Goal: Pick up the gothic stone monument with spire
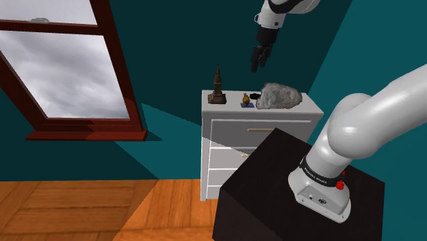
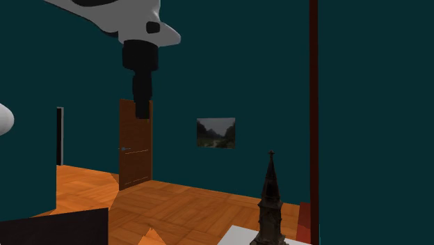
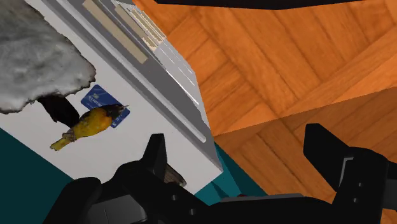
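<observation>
From where I stand, the dark spired monument sits upright at the left end of the white dresser top, centre of the shoulder view. The black gripper hangs well above it and off to its right. Its fingers are spread, with nothing between them.

You have teal walls all round and an orange wood parquet floor. 1 window in a dark red frame shows grey cloud. A white chest of drawers stands against the wall. Farther off, you see a brown door and 1 framed landscape picture.
</observation>
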Available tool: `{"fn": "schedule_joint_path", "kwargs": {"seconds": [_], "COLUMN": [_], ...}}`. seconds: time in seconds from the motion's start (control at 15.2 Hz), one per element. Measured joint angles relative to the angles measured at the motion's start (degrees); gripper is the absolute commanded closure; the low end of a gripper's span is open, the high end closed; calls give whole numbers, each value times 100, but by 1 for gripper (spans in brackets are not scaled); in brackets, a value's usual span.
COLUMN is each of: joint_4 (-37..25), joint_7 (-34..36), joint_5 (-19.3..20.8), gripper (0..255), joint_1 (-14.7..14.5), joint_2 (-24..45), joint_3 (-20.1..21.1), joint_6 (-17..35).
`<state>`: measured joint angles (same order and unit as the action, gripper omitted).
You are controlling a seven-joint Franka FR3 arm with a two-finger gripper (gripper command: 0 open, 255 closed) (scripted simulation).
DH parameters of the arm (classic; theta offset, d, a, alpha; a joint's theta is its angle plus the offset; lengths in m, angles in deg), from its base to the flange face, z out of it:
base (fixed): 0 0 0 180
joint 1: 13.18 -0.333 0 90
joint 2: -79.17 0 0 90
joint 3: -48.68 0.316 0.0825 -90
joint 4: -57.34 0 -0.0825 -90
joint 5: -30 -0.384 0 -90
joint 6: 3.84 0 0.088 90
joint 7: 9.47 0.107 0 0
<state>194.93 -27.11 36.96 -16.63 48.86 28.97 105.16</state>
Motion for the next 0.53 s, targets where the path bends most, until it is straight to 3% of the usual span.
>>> {"fn": "schedule_joint_path", "kwargs": {"seconds": [0.26, 0.53], "joint_4": [-306, -696], "joint_7": [-993, -2044], "joint_5": [-123, -542], "gripper": [0, 0], "joint_1": [-198, -449], "joint_2": [782, 1731], "joint_3": [-517, -962], "joint_6": [588, 1185]}}
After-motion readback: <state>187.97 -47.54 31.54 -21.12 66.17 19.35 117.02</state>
